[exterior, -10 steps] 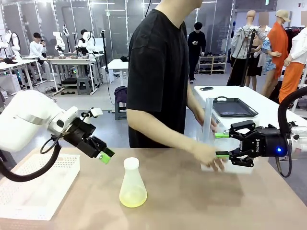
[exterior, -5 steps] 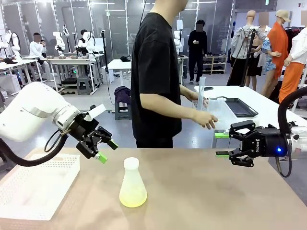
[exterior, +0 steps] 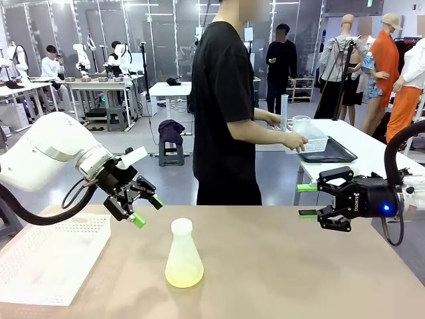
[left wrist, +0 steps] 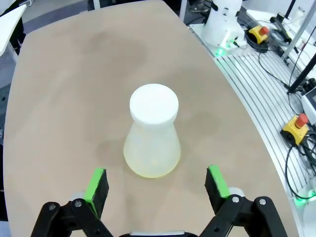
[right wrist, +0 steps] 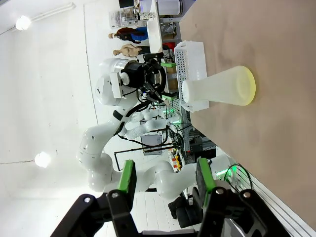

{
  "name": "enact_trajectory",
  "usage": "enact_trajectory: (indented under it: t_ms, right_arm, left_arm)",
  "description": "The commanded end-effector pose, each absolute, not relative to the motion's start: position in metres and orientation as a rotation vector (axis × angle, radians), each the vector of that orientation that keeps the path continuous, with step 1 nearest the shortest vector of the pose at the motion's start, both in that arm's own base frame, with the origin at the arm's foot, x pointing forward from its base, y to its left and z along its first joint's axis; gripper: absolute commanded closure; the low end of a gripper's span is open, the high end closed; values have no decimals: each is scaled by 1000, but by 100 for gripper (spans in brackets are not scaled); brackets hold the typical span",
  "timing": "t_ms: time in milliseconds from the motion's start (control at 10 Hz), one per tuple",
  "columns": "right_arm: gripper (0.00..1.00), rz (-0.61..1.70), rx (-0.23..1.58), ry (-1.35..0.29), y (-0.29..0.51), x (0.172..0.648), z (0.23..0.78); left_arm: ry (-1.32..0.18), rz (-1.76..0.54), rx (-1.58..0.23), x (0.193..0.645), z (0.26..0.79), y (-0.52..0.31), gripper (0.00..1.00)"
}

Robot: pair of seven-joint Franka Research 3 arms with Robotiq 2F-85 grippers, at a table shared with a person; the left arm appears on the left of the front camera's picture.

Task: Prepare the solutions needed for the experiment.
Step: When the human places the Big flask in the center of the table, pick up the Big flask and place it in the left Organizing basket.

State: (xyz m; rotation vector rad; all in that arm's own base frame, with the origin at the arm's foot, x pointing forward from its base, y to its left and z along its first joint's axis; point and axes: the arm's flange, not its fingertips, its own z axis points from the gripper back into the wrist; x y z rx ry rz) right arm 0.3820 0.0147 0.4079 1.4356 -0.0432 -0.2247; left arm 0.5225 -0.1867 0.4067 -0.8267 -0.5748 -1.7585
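Frosted plastic conical flask with white round cap, upright near mid-table on tan tabletop. Thin layer of pale yellow see-through solution at its base; rest of the flask holds no liquid.

Left gripper above table, up-left of flask, tilted down toward it. Green pads spread wide, nothing between; in left wrist view flask centred ahead of left gripper, apart from both pads.

Right gripper level at right side, well apart from flask, jaws partway apart, nothing held. In right wrist view right gripper shows bare gap between pads.

Person's hands off this table, at a far table, on clear containers over a dark tray.

Risks, judged:
- Flask light, tall, narrow-necked: a pad striking cap or neck on descent likely to tip it.
- Smooth tapered wall: low grasp likely to slip upward.
- Cap seating unclear; a tip could spill.

Room: open tabletop all round flask. White perforated tray at left, near left arm's path, apart from flask. Near table edge fairly close below flask.
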Motion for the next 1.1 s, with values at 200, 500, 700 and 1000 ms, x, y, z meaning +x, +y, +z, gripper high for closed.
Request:
enact_trajectory:
  t_ms: [200,500,700,1000]
  right_arm:
    - [37,-225,1440,-50,15,382,409]
    - [37,-225,1440,-50,15,382,409]
    - [37,-225,1440,-50,15,382,409]
    - [37,-225,1440,-50,15,382,409]
  left_arm:
    - [-599,-1923,-630,562,395,-222,0]
    - [-626,-2052,-657,577,389,-242,0]
    - [-533,-2103,-789,582,386,-237,0]
    - [-462,-2140,-1023,586,378,-230,0]
